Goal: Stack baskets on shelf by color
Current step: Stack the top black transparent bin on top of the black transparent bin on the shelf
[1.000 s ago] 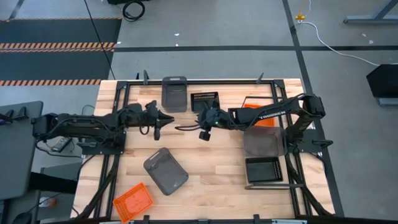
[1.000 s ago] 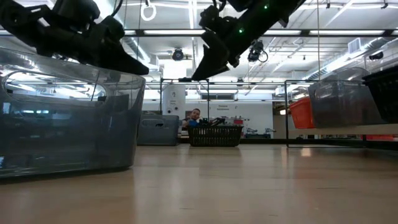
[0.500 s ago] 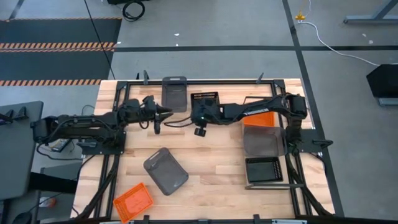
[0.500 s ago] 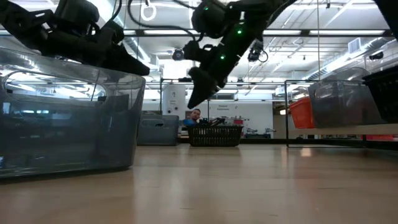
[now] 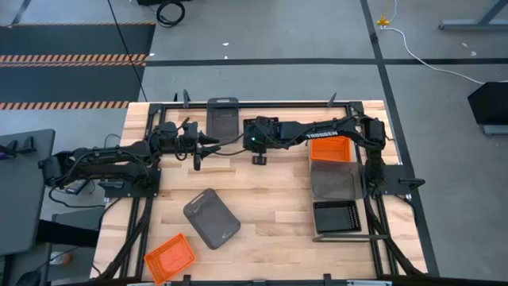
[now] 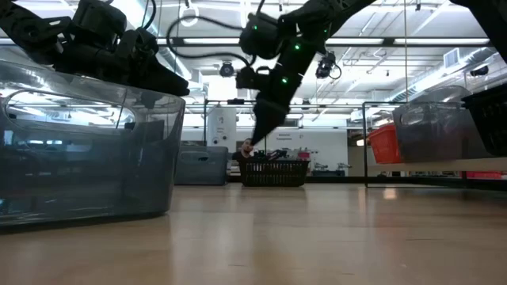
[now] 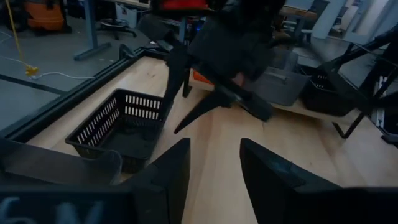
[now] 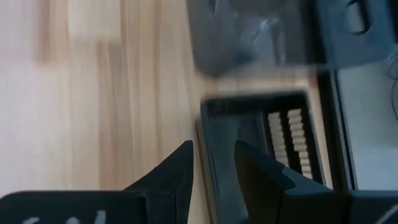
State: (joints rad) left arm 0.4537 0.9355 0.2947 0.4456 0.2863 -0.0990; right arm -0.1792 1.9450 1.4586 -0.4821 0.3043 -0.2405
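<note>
My right gripper [image 8: 214,171] is open and points down just above the black slatted basket [image 8: 261,124] near the table's far edge. Its fingers stand on either side of one side wall [image 8: 205,134] without touching it. In the low view its tips [image 6: 255,141] hang above that basket [image 6: 273,172]. My left gripper [image 7: 214,180] is open and hovers left of it [image 5: 206,143], beside a grey basket [image 5: 222,117] that rests flat on the table. The shelf [image 5: 343,236] carries an orange [image 5: 329,149], a grey [image 5: 333,181] and a black basket [image 5: 336,214].
Another grey basket [image 5: 212,217] lies askew in the table's middle, large at the left of the low view [image 6: 79,150]. An orange basket [image 5: 170,256] sits at the near left corner. Bare wood lies between these and the shelf. A dark frame rims the table.
My right gripper has moved toward the table's far edge, to above the black slatted basket. It has also tipped from slanting to pointing down and come lower. My left gripper has shifted slightly toward the far edge. No basket has moved.
</note>
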